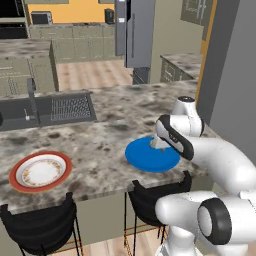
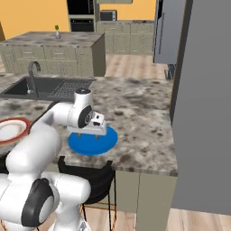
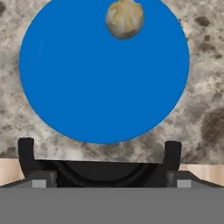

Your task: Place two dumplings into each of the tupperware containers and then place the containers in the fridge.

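A single pale tan crinkled dumpling (image 3: 124,19) lies near the rim of a flat round blue disc (image 3: 105,70) on the marbled counter. My gripper (image 3: 99,151) hovers above the disc's near edge, open, with nothing between its fingers. From the base cameras the gripper (image 1: 159,145) (image 2: 93,133) hangs just over the blue disc (image 1: 150,159) (image 2: 92,143), close to the counter's front edge. The tupperware containers are out of view. The tall grey fridge (image 2: 203,113) stands farther back, across the room.
A white plate with a red-orange rim (image 1: 40,171) sits at the front left of the counter. A dark sink with a faucet (image 1: 45,110) lies behind it. Black stools (image 1: 40,220) (image 1: 152,197) stand under the front edge.
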You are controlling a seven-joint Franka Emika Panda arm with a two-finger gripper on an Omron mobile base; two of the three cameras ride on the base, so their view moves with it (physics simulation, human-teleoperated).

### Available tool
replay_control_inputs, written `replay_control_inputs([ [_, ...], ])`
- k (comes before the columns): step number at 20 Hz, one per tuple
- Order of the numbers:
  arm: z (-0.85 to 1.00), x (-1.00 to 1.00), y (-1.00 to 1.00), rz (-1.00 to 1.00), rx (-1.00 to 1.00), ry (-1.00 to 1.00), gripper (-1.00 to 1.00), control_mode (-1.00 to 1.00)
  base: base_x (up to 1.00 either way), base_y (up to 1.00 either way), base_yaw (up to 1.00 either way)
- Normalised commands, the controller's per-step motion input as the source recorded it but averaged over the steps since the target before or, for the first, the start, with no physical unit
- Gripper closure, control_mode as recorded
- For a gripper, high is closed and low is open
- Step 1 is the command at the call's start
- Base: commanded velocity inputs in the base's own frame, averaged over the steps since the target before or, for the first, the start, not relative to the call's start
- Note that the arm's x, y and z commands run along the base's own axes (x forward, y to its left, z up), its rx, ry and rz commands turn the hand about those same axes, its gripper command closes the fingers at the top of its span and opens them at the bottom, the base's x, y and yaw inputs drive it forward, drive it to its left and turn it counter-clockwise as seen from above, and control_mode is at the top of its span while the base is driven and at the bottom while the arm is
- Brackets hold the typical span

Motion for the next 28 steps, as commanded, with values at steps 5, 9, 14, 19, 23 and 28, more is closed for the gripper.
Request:
replay_control_inputs([
  [5, -0.29, 0.96, -0.04, 0.01, 0.0, 0.04, -1.0, -1.0, 0.0, 0.0, 0.0],
  [9, -0.28, 0.99, 0.08, 0.0, -0.02, 0.05, -1.0, -1.0, 0.0, 0.0, 0.0],
  [14, -0.46, 0.92, 0.09, 0.01, -0.01, 0.03, -1.0, -1.0, 0.0, 0.0, 0.0],
  [19, -0.38, 0.65, -0.15, 0.0, 0.0, 0.09, -1.0, -1.0, 0.0, 0.0, 0.0],
  [23, -0.13, 0.36, 0.0, 0.0, 0.0, 0.15, -1.0, -1.0, 0.0, 0.0, 0.0],
  [28, -0.06, -0.06, 0.01, 0.0, 0.0, 0.09, -1.0, -1.0, 0.0, 0.0, 0.0],
])
